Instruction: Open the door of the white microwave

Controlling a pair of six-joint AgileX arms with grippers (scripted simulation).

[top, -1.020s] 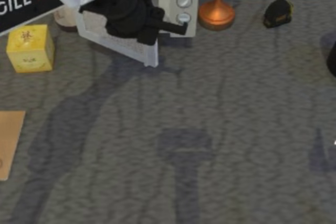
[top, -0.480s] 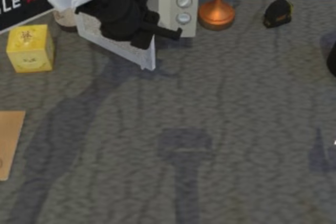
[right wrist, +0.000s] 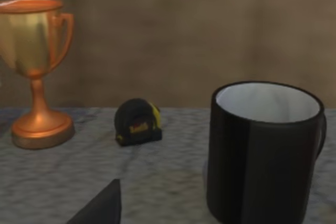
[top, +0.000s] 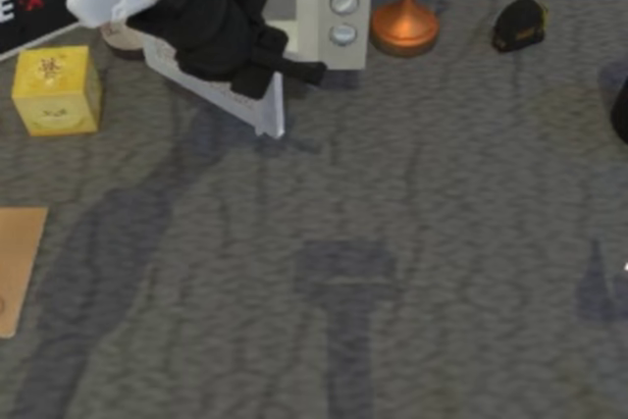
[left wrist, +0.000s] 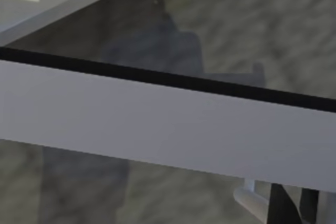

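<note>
Top view: camera overhead, facing down at a slant on the desk [top: 392, 242]; the microwave [top: 339, 2], trophy [top: 404, 17] and tape measure [top: 518, 24] sit along its far edge.

Left wrist view: very near, pressed close to the door [left wrist: 157, 124], whose white edge crosses the whole picture; desk behind.

Right wrist view: low, near desk level, facing across it toward a brown wall. Mug [right wrist: 265, 150] close by. Trophy and tape measure are shared with the top view.

Simulated lab tabletop — grey mat [top: 412, 242], branded robot arm, random props.
</note>
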